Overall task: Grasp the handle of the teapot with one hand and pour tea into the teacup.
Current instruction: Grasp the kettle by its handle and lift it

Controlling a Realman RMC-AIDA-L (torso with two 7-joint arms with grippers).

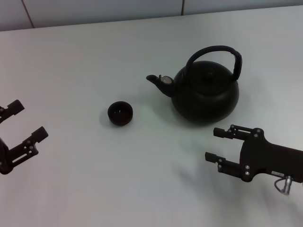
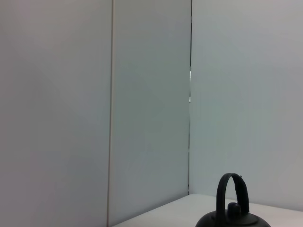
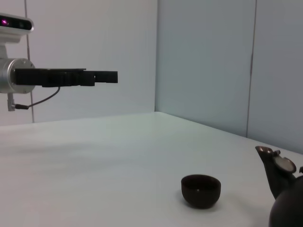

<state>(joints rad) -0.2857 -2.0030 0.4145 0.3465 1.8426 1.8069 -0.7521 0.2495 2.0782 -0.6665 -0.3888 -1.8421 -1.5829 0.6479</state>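
A big round black teapot (image 1: 204, 97) sits on the white tabletop (image 1: 94, 179), over on the right side and a bit far from the robot. Its short spout points to the left. A thick black handle (image 1: 215, 56) bends over the top of it like a bow. Nothing is touching the handle.

A tiny dark teacup (image 1: 120, 113) stands to the left of the teapot, a little nearer. It stands upright. There is bare tabletop between the cup and the spout, so they do not touch.

The right gripper (image 1: 217, 144) hangs low on the near right side, just in front of the teapot. Its jaws are wide apart and hold nothing. They point to the left. It does not touch the pot.

The left gripper (image 1: 26, 120) is far over on the left edge, well apart from the cup. Its jaws are wide too, and they are empty.

In the right wrist view, the cup (image 3: 200, 190) sits just beside the spout of the pot (image 3: 284, 189), and the left gripper (image 3: 106, 76) sticks out high above the tabletop, farther back.

In the left wrist view, only the top of the pot (image 2: 233, 218) and its handle (image 2: 232, 189) show, in front of pale wall panels (image 2: 142, 94).
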